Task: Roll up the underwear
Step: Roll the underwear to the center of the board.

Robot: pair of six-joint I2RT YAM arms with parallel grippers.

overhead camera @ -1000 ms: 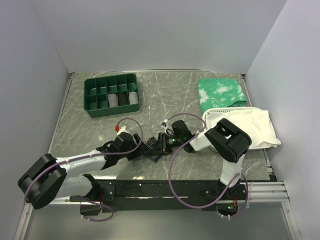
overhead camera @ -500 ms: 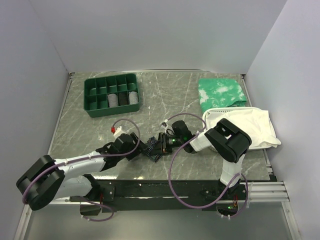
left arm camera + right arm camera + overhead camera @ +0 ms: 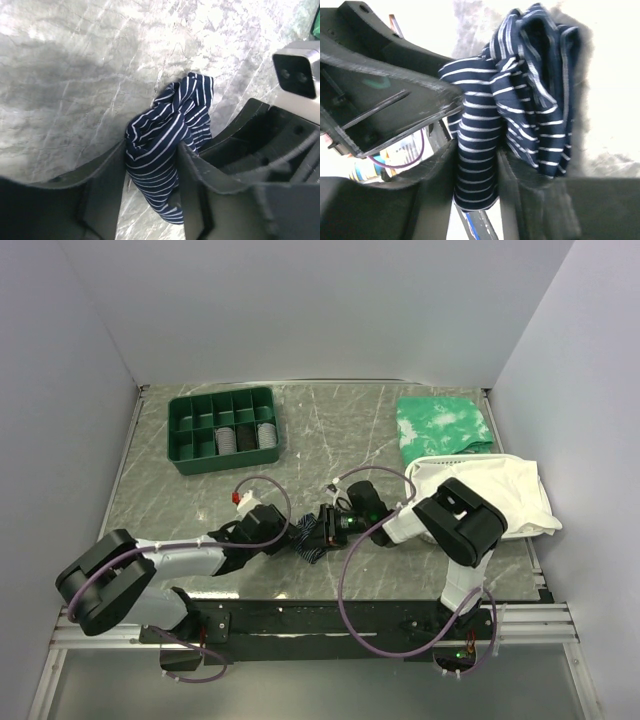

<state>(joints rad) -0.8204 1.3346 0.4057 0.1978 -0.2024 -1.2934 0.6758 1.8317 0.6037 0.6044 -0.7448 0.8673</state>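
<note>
- The small dark navy-blue underwear (image 3: 308, 537) of thin fabric with fine light pinstripes lay bunched on the grey-green marbled surface (image 3: 340, 430), near its front edge and between the two arms.
- The black two-fingered left hand (image 3: 283, 537) reached in from the left. In its wrist view the left hand (image 3: 152, 150) was closed onto the underwear (image 3: 167, 150), and the crumpled cloth touched both fingers and spilled out past their tips.
- The black right hand (image 3: 325, 527) met it from the other side. In its wrist view the right hand (image 3: 477, 160) pinched one striped fold of the underwear (image 3: 520, 110), while the rest lay bundled just beside its right finger.
- The two hands sat close together, with the garment caught between them.
- A dark green plastic compartment tray (image 3: 222, 430) stood well apart at the far left.
- A green-and-white mottled cloth (image 3: 443, 425) and a large white cloth (image 3: 500, 495) lay at the right.
</note>
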